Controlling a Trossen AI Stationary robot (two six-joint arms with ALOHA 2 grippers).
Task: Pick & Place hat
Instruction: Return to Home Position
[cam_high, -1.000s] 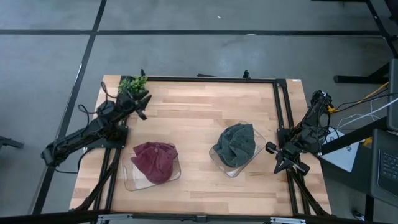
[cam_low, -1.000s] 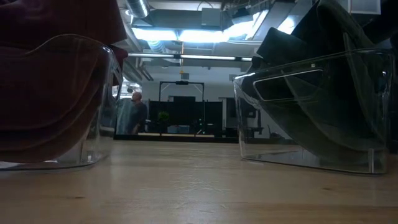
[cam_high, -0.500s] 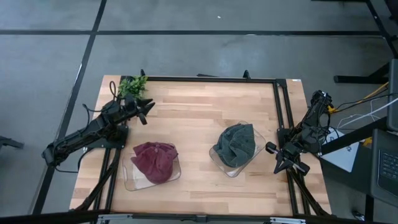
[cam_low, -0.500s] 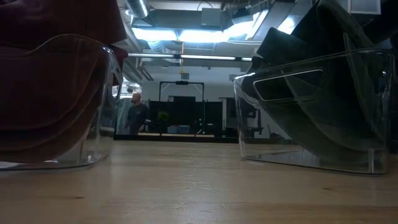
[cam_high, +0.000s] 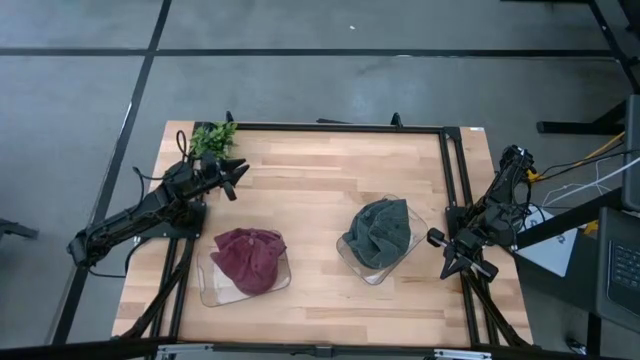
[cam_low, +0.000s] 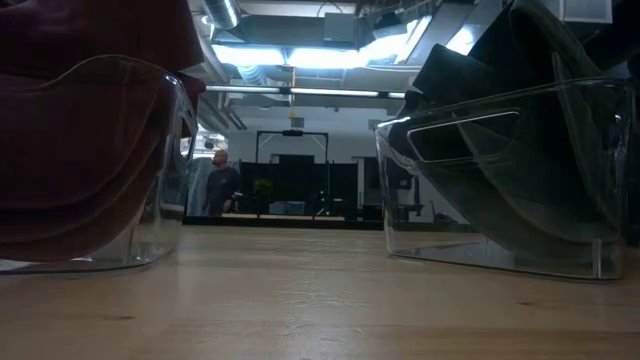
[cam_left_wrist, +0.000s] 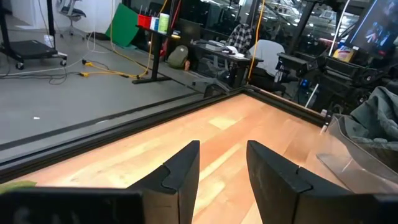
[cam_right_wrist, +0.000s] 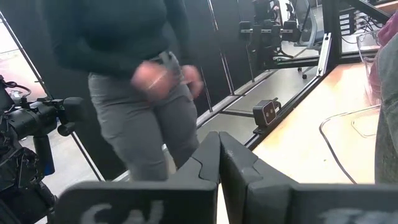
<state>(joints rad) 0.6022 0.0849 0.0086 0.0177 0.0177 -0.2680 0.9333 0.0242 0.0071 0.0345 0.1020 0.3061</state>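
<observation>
A maroon hat lies crumpled in a clear container on the table's near left. A grey-green hat fills a second clear container toward the right. The low view shows the maroon hat and the grey-green hat behind their clear walls. My left gripper hovers near the far-left corner beside a small plant, with its fingers open and nothing between them. My right gripper waits shut at the table's right edge, its fingers closed together.
A small green plant stands at the far-left corner, just beyond my left gripper. A black frame rail runs along the far and right edges. Bare wood lies between the containers. A person stands beyond the table's near side.
My left gripper has lowered a little and edged toward the table's near side, away from the plant, then held still. Both hats and both containers have stayed where they were.
</observation>
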